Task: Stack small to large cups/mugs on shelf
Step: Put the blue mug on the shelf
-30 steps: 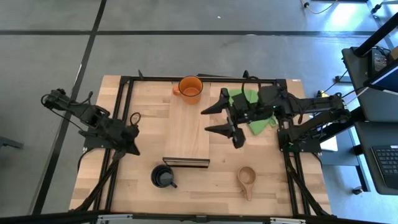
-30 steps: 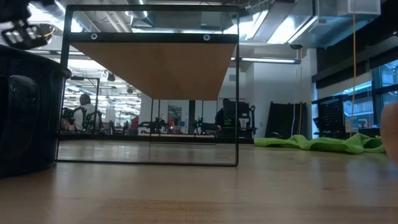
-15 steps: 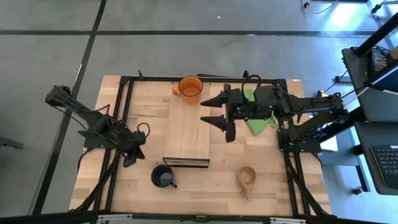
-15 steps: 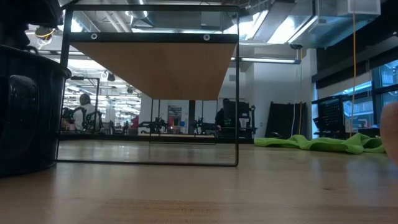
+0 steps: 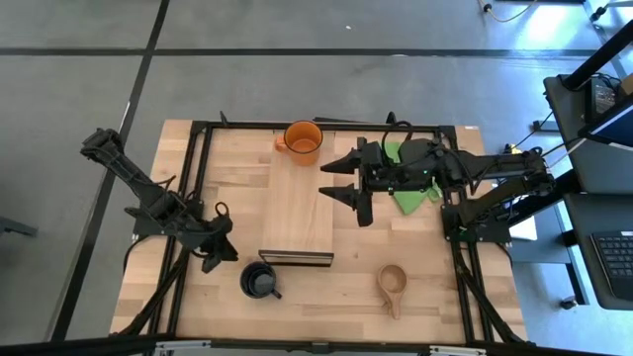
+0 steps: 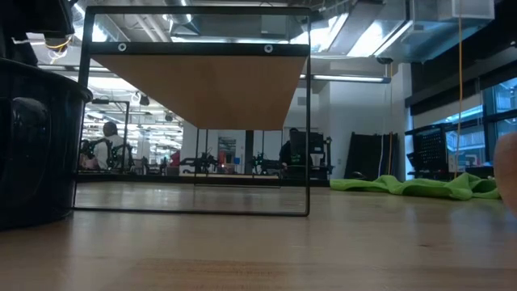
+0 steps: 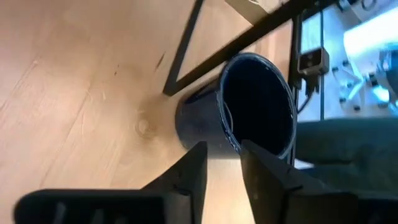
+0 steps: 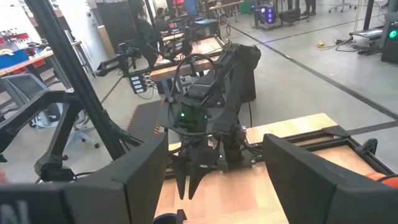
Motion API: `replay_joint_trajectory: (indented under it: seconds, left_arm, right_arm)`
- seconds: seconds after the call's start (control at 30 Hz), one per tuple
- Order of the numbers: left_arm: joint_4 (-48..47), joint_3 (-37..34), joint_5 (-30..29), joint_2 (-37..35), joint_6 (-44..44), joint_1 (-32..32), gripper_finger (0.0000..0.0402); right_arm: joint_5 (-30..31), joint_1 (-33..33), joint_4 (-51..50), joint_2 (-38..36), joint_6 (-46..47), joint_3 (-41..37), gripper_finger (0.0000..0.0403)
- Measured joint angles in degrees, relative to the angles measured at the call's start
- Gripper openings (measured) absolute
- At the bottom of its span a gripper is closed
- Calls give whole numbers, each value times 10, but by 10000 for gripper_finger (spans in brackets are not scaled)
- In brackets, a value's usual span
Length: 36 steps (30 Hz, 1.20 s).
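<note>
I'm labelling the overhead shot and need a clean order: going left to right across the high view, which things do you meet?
Left gripper → dark navy mug → shelf → right gripper → wooden cup → green cloth.

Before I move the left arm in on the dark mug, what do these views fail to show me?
- Dark mug handle: out of sight in the left wrist view.
- Dark mug in the low view: cut by the left edge.
- Wooden cup: only a blurred sliver at the low view's right edge.
- Orange mug: not visible in the low view.
</note>
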Motion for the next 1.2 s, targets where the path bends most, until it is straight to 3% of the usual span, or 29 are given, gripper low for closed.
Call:
replay_joint_trajectory:
  seconds: [0.3,0.77,1.2]
  left_arm:
    - [54,7,-11,76,-123,-26,106]
    - [-89,167,-14,245,-209,-32,106]
    - [-91,188,-8,307,-278,-32,106]
  right_arm:
    - [0,0,-21,0,1,0,263]
    - [19,-25,-56,0,-16,0,263]
    - [13,-28,-88,0,-28,0,263]
